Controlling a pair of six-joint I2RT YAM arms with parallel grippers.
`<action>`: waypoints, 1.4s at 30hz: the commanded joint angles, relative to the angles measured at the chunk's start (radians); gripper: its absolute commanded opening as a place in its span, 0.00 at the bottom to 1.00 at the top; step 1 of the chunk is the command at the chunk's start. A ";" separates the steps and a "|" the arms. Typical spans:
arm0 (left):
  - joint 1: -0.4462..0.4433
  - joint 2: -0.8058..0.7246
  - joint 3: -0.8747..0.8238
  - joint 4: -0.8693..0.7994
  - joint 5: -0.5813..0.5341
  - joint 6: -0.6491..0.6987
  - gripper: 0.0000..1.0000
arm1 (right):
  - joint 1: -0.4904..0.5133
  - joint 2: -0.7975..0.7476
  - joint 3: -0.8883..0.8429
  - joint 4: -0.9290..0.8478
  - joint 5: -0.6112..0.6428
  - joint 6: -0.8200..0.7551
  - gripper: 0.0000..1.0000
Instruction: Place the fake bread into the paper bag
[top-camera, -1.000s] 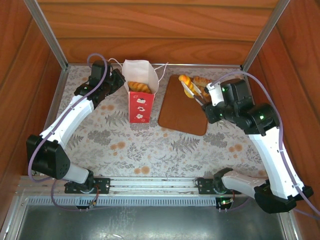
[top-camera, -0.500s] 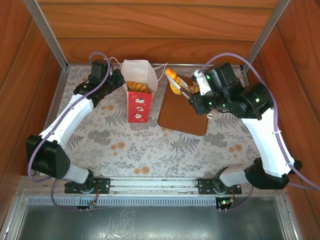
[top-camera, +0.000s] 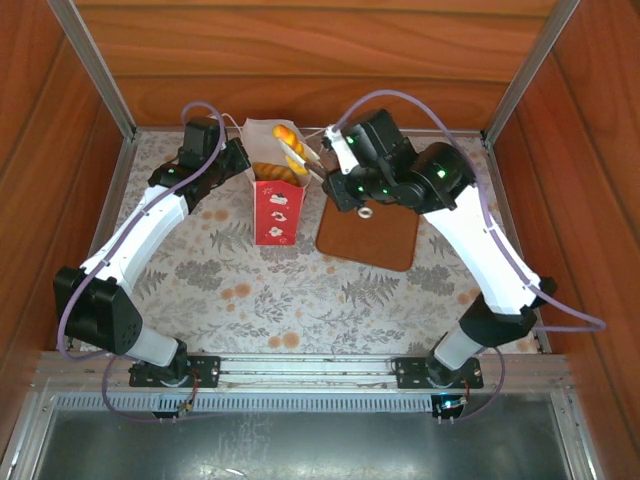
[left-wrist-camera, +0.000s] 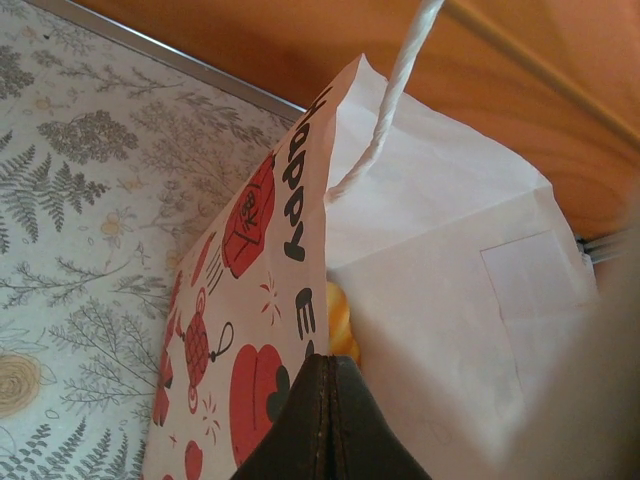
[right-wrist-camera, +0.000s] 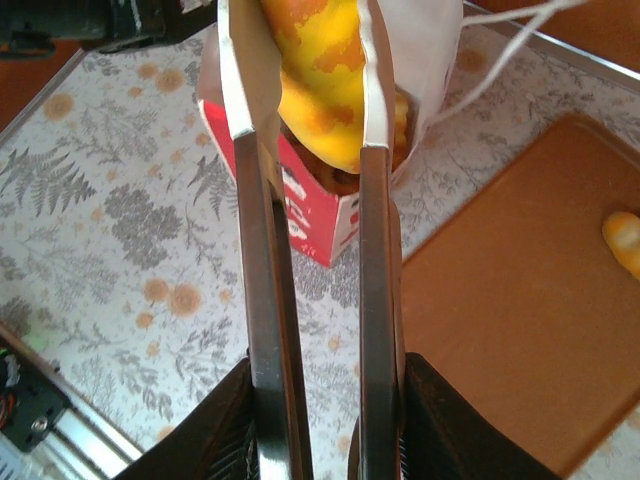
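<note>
The paper bag (top-camera: 277, 205), white with a red front panel, stands upright at the back left. My left gripper (top-camera: 243, 166) is shut on its left rim; in the left wrist view the jaws (left-wrist-camera: 331, 368) pinch the printed paper edge (left-wrist-camera: 300, 250). My right gripper (top-camera: 297, 152) is shut on a golden-orange piece of fake bread (top-camera: 286, 137), held just over the bag's open mouth. In the right wrist view that piece (right-wrist-camera: 325, 70) sits between the fingers (right-wrist-camera: 372, 90) above the bag (right-wrist-camera: 305, 215). More bread (top-camera: 273, 173) lies inside the bag. Another piece (right-wrist-camera: 625, 240) rests on the board.
A flat brown board (top-camera: 372, 238) lies right of the bag, partly under the right arm. White string handles (top-camera: 325, 133) trail behind the bag. Wooden walls and metal rails (top-camera: 100, 85) close in the back and sides of the floral-patterned table (top-camera: 300, 290).
My right gripper has carried the bread leftward from above the board to above the bag's mouth. The left gripper has stayed on the bag's rim.
</note>
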 joint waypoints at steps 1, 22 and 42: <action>-0.007 -0.005 0.021 -0.013 -0.024 0.046 0.00 | 0.007 0.048 0.050 0.104 0.054 -0.007 0.36; -0.006 -0.001 0.028 -0.018 -0.004 0.057 0.00 | -0.026 0.323 0.243 -0.008 0.094 -0.047 0.40; -0.006 0.012 0.037 -0.017 0.006 0.059 0.00 | -0.054 0.342 0.236 -0.042 0.040 -0.035 0.59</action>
